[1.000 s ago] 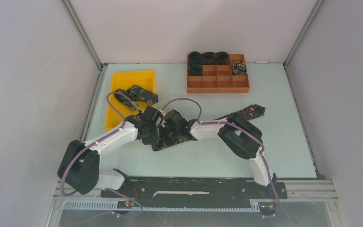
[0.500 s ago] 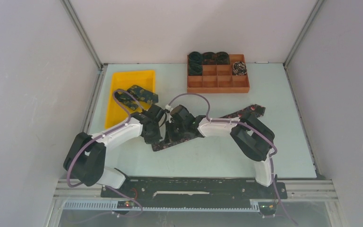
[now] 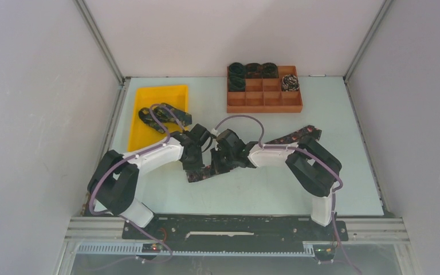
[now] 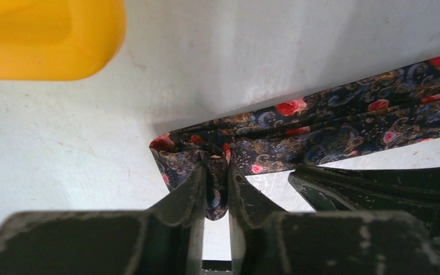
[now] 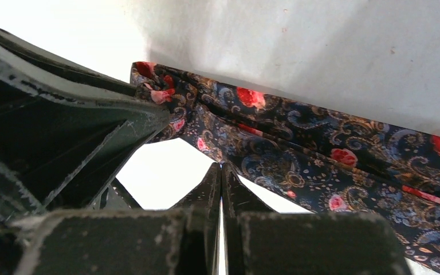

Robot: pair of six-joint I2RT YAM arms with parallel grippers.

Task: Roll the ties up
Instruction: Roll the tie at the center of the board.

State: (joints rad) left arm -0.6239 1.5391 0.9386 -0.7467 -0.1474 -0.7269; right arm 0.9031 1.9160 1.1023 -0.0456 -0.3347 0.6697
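The scene sat in a plain booth: a pale grey back wall (image 3: 235, 34) and side walls met at slanting aluminium posts (image 3: 100, 40), and a pale, faintly greenish tabletop (image 3: 263, 189) filled the floor of it, scuffed and speckled with small marks in the wrist views. A black mounting rail (image 3: 235, 234) ran along its near edge. At the back left lay a yellow tray (image 3: 175, 91) holding a loosely folded dark tie (image 3: 163, 114). At the back centre stood a brown divided box (image 3: 263, 107) with four dark rolled ties (image 3: 253, 70) in its left and back cells and a paler speckled coil (image 3: 290, 83) in the right-hand column. A rose-patterned tie (image 3: 301, 135) stretched diagonally over the middle of the tabletop, its wide end toward the right and its near end bunched between the two arms. The left gripper (image 4: 216, 172) pinched a puckered fold of that near end between its fingers. The right gripper (image 5: 220, 169) had its fingers pressed together, tips at the tie's edge just beside the left one; whether any fabric was caught there could not be told.
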